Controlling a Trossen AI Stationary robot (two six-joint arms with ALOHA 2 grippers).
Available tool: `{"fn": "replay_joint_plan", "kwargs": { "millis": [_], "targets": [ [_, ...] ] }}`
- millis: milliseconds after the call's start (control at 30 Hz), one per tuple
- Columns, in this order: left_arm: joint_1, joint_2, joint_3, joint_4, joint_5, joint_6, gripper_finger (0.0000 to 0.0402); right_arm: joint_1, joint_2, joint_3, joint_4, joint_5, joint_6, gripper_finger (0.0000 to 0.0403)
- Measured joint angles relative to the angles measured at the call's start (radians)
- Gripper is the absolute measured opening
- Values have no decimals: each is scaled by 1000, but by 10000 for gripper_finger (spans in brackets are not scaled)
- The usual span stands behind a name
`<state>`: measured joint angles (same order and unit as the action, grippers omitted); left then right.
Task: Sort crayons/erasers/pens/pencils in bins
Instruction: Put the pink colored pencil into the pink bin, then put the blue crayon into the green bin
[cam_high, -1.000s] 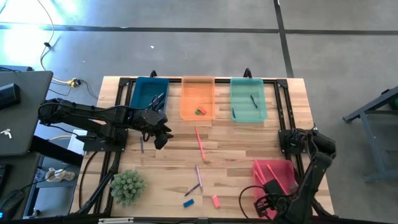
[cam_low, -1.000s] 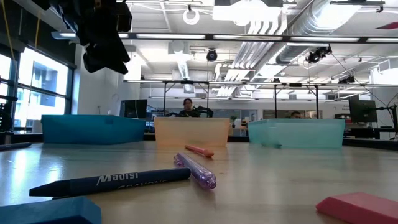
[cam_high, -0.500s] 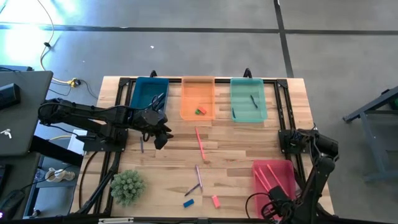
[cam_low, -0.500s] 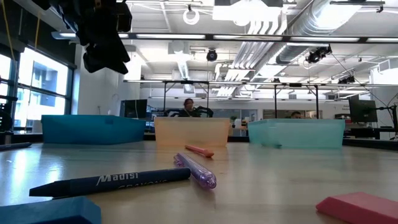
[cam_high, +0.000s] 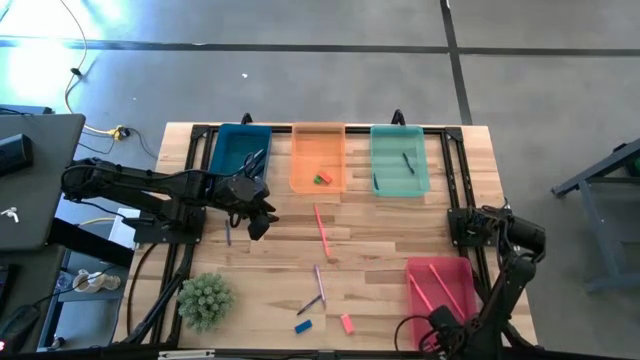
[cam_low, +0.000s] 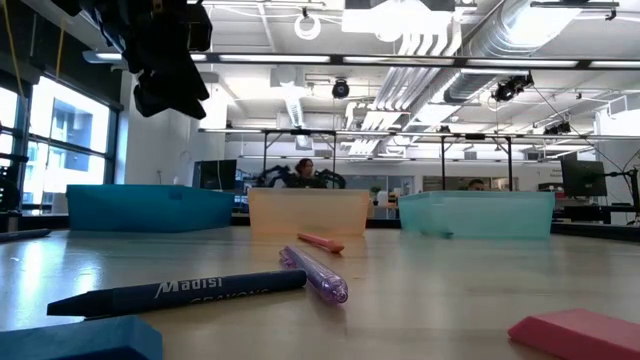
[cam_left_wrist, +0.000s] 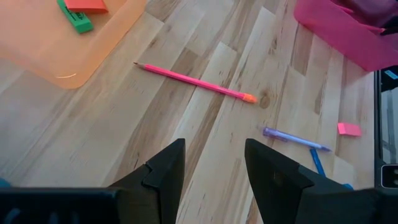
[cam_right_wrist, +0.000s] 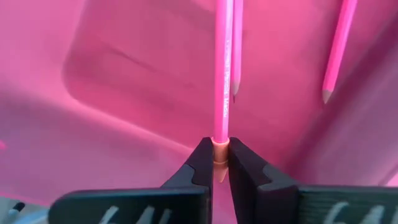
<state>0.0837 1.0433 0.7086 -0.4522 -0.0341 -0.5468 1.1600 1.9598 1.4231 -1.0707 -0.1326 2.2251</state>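
My right gripper (cam_right_wrist: 218, 163) is at the near end of the pink bin (cam_high: 462, 272), shut on a pink pencil (cam_right_wrist: 222, 68). Two more pink pencils (cam_right_wrist: 339, 43) lie in that bin. My left gripper (cam_left_wrist: 214, 165) hangs open above the table near the blue bin (cam_high: 240, 150), touching nothing. A green and a red eraser (cam_high: 322, 179) lie in the orange bin (cam_high: 318, 150). Pens lie in the teal bin (cam_high: 399, 175). Flat on the table lie a pink pencil (cam_high: 321, 230), a purple pen (cam_high: 319, 280), a dark crayon (cam_high: 309, 304), a blue eraser (cam_high: 303, 326) and a pink eraser (cam_high: 346, 323). My right gripper pinches the pink pencil by its orange eraser end (cam_right_wrist: 218, 149) between the two fingertips (cam_right_wrist: 202, 163). The fingers come from above, pointing down. The pencil sticks out sideways from the fingers, its sharp end out across the pink bin's floor (cam_right_wrist: 124, 74). I cannot tell whether that end touches.
A green potted plant (cam_high: 205, 300) stands at the table's near left. A short purple stick (cam_high: 228, 235) lies under the left arm. Black frame rails run along the left and right sides. In the low view, people (cam_low: 303, 172) sit in the room beyond.
My right gripper has sunk toward the pink bin and shifted a little toward the table's near edge, tipping at the wrist. It has stayed shut on the pencil. More of the bin's inside now shows in the high view.
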Motion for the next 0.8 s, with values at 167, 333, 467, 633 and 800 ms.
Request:
{"fn": "replay_joint_plan", "kwargs": {
  "millis": [167, 333, 467, 633, 800],
  "targets": [
    [0, 0, 0, 0, 0, 0, 155, -2, 0, 0, -5, 8, 0, 11],
    [0, 0, 0, 0, -1, 0, 155, -6, -9, 1, 9, 49, -3, 52],
    [0, 0, 0, 0, -1, 0, 155, -15, -26, 2, 1, 58, -4, 104],
    [0, 0, 0, -12, -23, -1, 155, -16, -70, 2, -32, 117, 9, 145],
    [1, 0, 0, -71, -87, 0, 155, -35, -128, 2, -51, 241, 0, 156]
  ]
}}
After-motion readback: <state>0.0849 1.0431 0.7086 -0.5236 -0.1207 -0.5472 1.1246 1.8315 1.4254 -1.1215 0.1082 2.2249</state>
